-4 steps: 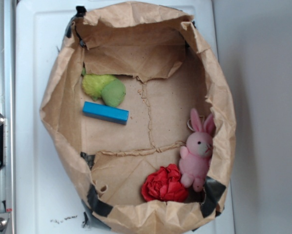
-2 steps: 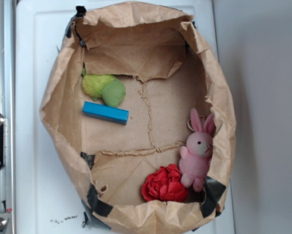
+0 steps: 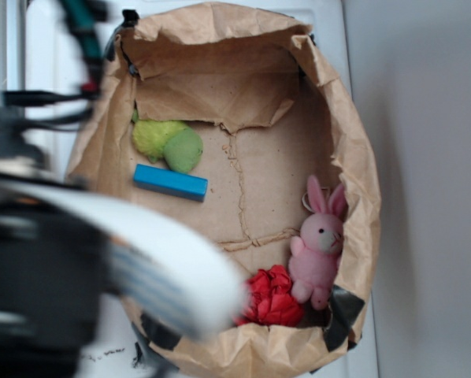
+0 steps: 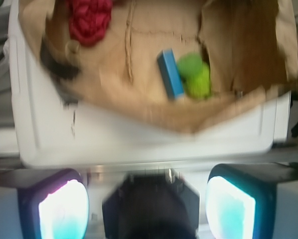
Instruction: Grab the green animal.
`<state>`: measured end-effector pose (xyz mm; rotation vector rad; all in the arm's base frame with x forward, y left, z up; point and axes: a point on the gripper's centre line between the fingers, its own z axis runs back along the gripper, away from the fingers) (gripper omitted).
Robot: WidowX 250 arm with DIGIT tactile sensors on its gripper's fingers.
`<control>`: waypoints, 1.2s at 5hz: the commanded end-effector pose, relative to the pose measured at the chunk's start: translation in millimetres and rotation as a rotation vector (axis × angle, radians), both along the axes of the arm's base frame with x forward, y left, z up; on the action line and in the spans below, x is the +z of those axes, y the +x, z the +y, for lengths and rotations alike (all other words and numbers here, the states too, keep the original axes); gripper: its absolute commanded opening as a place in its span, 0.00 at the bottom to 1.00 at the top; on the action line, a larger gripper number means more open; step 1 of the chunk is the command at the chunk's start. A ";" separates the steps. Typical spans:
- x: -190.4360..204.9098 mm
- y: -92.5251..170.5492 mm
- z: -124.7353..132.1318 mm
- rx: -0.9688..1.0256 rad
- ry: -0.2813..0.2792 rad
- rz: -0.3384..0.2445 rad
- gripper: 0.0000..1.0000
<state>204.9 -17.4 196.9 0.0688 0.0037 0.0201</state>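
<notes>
Arm (image 3: 101, 268) newly swung into exterior view at 8 o'clock, blurred, absent 0.4 s ago. Gripper (image 4: 148, 209) out over the bag (image 3: 354, 157) rim, pads spread, holding nothing. Green animal (image 3: 168, 143) untouched at 10 o'clock in bag, just beside blue block (image 3: 171, 182). Approach only starting.

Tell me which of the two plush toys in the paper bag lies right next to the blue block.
The green animal, fuzzy and lime-coloured, lies just behind the blue block by the bag's left wall. The pink bunny leans against the opposite wall, beside the red flower.
</notes>
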 end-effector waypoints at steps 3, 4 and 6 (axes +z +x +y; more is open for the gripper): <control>-76.9 131.4 87.1 -0.305 -0.050 0.015 1.00; -79.1 102.9 68.2 -0.420 -0.005 -0.013 1.00; -62.3 56.2 46.8 -0.548 -0.011 -0.081 1.00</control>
